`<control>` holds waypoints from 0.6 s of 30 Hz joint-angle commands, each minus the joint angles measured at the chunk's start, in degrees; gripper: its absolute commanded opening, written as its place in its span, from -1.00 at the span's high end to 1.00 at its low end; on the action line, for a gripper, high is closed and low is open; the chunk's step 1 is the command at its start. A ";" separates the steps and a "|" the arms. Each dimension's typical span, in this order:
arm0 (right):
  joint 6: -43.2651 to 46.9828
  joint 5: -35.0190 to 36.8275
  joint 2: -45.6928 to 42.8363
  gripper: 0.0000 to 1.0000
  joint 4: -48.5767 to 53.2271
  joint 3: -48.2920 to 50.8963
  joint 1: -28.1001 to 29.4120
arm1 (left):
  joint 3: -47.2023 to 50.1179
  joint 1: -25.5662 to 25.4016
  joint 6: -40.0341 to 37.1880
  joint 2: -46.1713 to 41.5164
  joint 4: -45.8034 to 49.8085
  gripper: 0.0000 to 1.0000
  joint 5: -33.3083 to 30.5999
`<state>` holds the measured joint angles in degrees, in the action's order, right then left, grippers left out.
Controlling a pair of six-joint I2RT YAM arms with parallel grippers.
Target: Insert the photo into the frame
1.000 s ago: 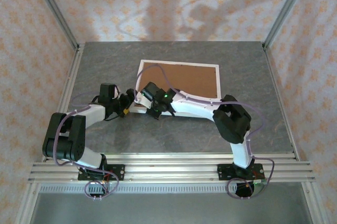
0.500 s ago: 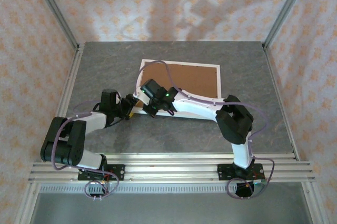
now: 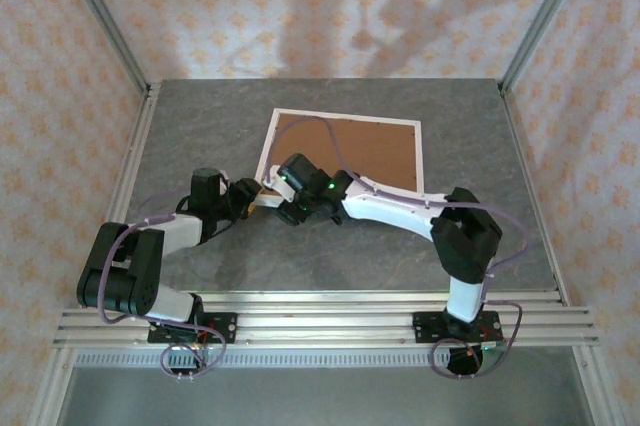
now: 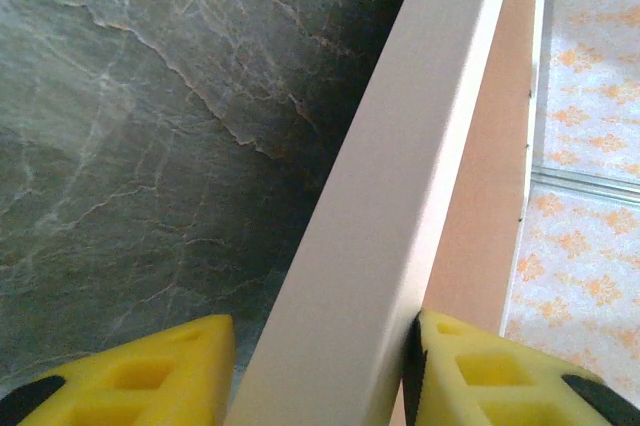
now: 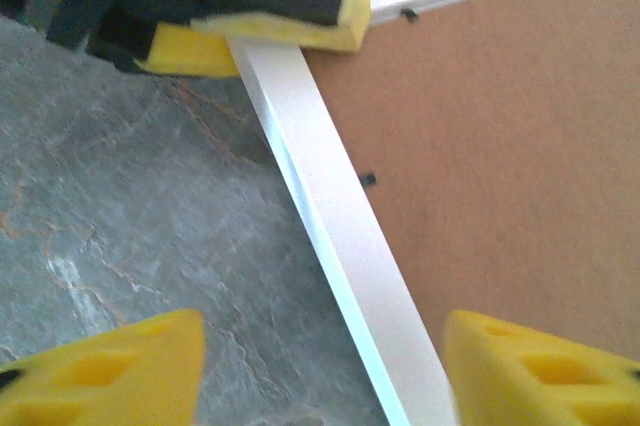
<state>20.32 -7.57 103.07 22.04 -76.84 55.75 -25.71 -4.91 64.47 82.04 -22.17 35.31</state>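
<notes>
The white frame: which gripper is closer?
Left. The left gripper straddles a rail of the frame, one finger touching it; the right gripper hangs open above the adjoining rail.

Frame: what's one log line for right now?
frame: brown backing facing up | left hand: around its edge | right hand: open over frame edge
</notes>
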 commanded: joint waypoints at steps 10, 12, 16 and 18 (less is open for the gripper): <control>7.57 18.40 -3.65 -0.66 -5.58 10.04 1.84 | -3.59 -0.49 1.69 -6.07 -0.40 0.13 -1.38; 9.10 21.63 -3.54 -0.67 -7.43 11.35 2.00 | -3.82 -0.51 1.63 -6.53 0.02 0.13 -1.45; 14.49 29.74 -3.37 -0.66 -14.01 14.68 2.00 | -3.90 -0.51 1.71 -6.95 0.38 0.13 -1.57; 17.28 33.52 -2.89 -0.65 -17.35 16.01 2.03 | -3.90 -0.63 1.85 -6.94 0.38 0.13 -1.48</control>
<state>32.01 16.49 100.22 11.35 -62.26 57.49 -26.68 -5.28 65.23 77.23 -19.70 34.24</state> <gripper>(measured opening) 0.826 0.436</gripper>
